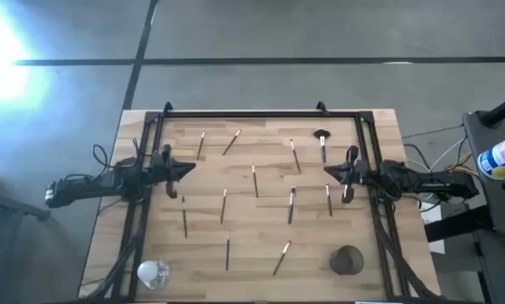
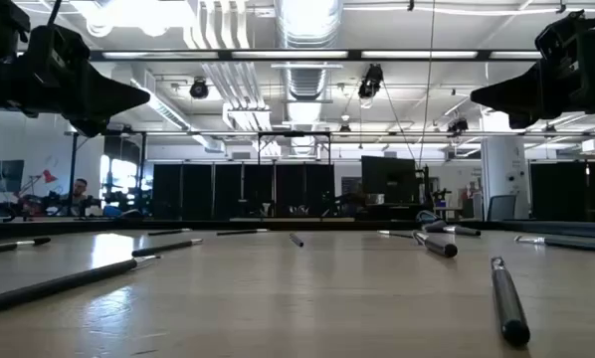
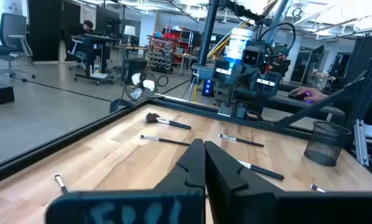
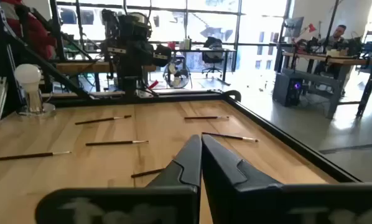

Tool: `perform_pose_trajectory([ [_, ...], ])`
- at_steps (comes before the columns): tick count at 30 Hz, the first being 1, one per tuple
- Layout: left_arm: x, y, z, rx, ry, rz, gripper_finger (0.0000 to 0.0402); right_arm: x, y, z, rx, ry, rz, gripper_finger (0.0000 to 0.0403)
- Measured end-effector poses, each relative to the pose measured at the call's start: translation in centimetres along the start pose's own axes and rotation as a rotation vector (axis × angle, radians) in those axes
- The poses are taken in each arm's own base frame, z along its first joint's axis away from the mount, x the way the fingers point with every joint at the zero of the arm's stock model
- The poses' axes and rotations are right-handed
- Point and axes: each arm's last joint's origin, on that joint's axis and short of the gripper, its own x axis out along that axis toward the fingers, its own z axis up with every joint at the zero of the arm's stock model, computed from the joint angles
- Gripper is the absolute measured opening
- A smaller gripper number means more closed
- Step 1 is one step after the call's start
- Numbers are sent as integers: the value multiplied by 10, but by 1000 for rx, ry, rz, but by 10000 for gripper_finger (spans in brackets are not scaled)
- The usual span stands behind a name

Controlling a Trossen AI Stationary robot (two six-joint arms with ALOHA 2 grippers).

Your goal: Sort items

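Both arms hang above the table (image 1: 261, 253), neither touching anything, so the sorting looks not yet begun. The left gripper (image 1: 187, 169) sits over the left edge and the right gripper (image 1: 330, 171) over the right edge, tips facing each other across the middle; each wrist view shows its own two dark, tapered fingers pressed together with nothing between them. That mirrored, raised stance reads as a waiting pose, keeping the work area clear and in view. The brushes (image 1: 255, 181) lie scattered flat across the bare planks, well apart from one another and pointing different ways: a few near the far edge, several across the middle, two toward the near edge. They are slim straight sticks with dark handles and pale ends, likely light and prone to roll. One near the far right, the round brush (image 1: 322, 135), has a wide dark head. The table is pale wood in jointed strips, smooth, bounded by a thin black metal frame. At the near-right corner stands a dark cup (image 1: 346, 260), which the left wrist view shows as mesh; at the near-left corner is a white bulb-shaped lamp on a shiny base. The cup probably serves as the sorting bin.
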Motion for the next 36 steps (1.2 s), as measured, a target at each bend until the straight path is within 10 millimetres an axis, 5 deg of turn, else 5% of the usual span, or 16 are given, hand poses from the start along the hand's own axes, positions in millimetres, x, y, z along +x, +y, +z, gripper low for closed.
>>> perform_pose_trajectory([
  [36, 0, 0, 0, 0, 0, 0, 0, 0, 0, 0, -1, 0, 0, 9],
])
